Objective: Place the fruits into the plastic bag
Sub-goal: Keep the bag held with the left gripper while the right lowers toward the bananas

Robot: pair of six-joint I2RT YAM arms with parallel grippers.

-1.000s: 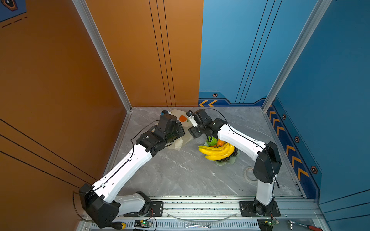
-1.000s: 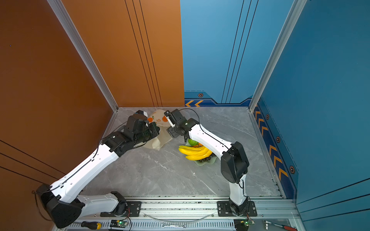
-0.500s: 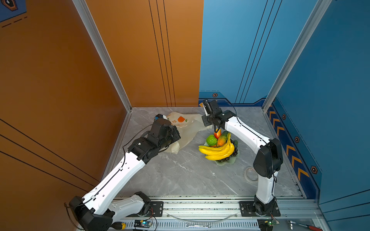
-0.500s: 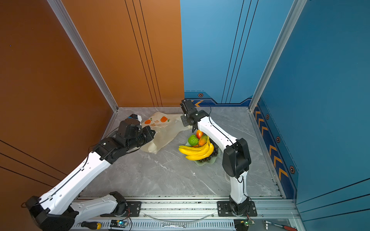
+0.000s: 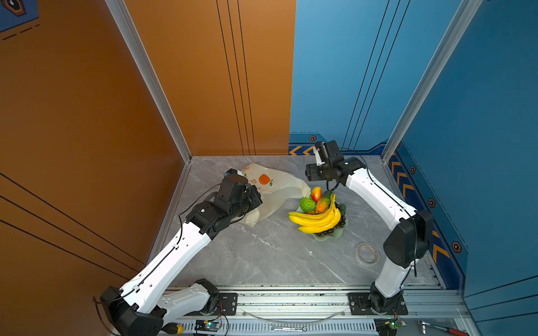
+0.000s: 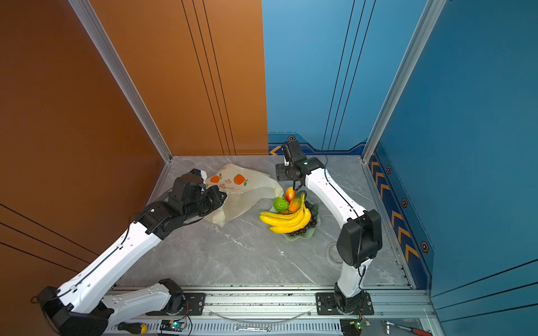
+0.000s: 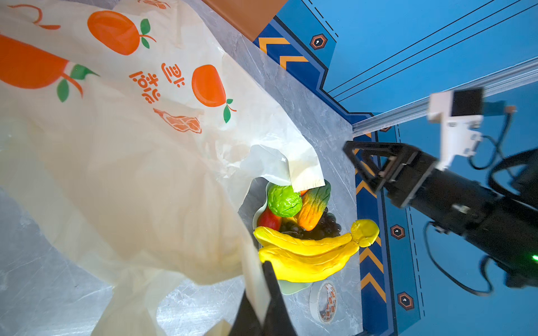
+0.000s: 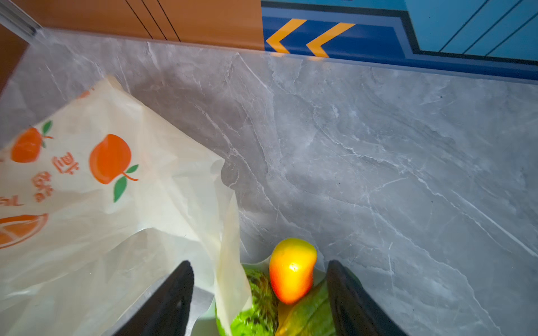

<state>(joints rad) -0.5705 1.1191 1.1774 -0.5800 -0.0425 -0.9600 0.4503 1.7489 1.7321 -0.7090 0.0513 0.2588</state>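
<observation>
- Two jaws of left gripper pinching an edge of crinkly cream-white plastic bag.
- Spread wide, empty: right gripper above red-yellow mango.
- Glossy toy fruits piled in pale green wavy-rimmed dish; bag at its ten o'clock.

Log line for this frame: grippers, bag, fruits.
left gripper: shut on bag edge | right gripper: open above mango | fruits: in dish
</observation>
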